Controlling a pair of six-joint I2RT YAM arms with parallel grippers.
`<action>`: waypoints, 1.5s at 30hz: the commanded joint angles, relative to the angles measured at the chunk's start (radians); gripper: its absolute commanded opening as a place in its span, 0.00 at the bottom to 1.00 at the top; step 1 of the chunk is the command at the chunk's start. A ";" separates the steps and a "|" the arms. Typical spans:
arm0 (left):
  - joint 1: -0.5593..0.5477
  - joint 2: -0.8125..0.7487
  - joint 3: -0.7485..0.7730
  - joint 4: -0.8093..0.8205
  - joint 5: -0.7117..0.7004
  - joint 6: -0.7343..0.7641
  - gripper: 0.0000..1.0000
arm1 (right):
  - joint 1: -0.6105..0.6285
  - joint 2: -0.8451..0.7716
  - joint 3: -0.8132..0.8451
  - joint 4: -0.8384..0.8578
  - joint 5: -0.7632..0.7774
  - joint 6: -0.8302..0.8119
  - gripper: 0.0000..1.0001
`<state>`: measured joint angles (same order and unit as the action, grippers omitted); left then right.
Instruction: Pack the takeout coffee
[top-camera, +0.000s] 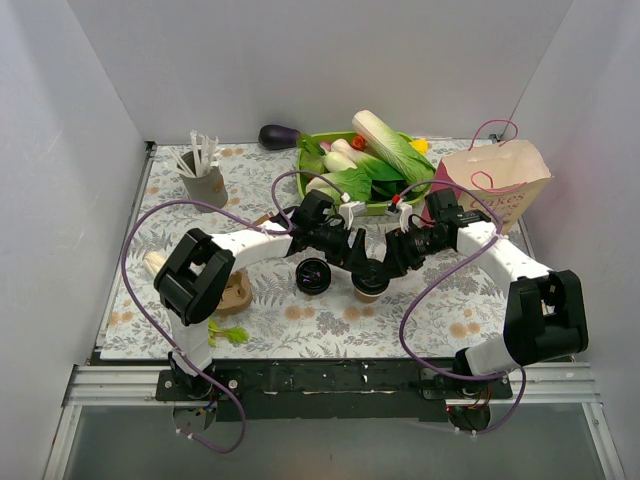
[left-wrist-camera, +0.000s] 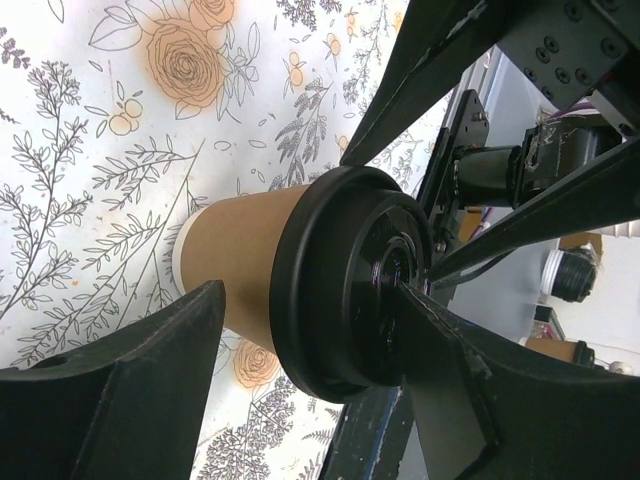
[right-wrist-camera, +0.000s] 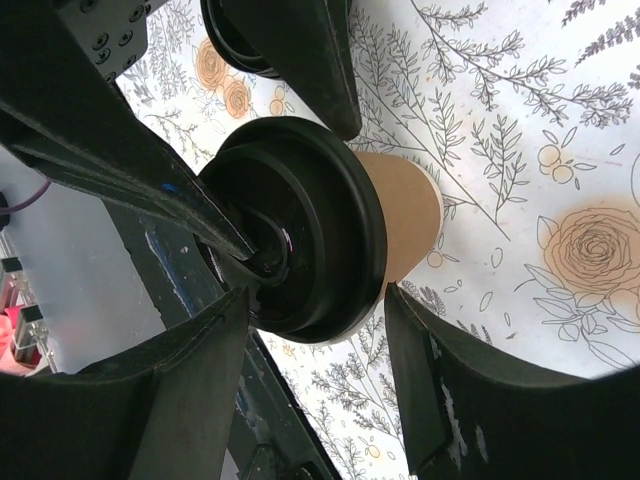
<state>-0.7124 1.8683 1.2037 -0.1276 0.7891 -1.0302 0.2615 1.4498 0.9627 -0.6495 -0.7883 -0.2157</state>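
Lidded coffee cup, upright: L gripper jaws apart astride it, R gripper jaws flanking lid, grip unclear; prob. steadying pre-lift.

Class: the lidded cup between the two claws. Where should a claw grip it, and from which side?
Probably the tan wall just under the black lid, coming in level from the side. The cup stands upright and the lid's rim overhangs the wall, so it should stop the cup slipping down.
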 joint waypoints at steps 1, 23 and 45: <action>-0.019 -0.041 0.026 -0.047 -0.068 0.059 0.68 | -0.004 -0.023 -0.007 -0.006 -0.031 0.001 0.64; -0.021 -0.061 0.069 -0.029 -0.103 0.098 0.83 | -0.004 0.020 0.015 -0.030 0.047 0.035 0.60; 0.004 -0.179 0.019 0.008 -0.139 0.041 0.47 | -0.005 -0.008 -0.010 -0.050 0.024 0.045 0.60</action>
<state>-0.7124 1.7351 1.2278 -0.1299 0.6285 -0.9890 0.2611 1.4605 0.9585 -0.6769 -0.7803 -0.1749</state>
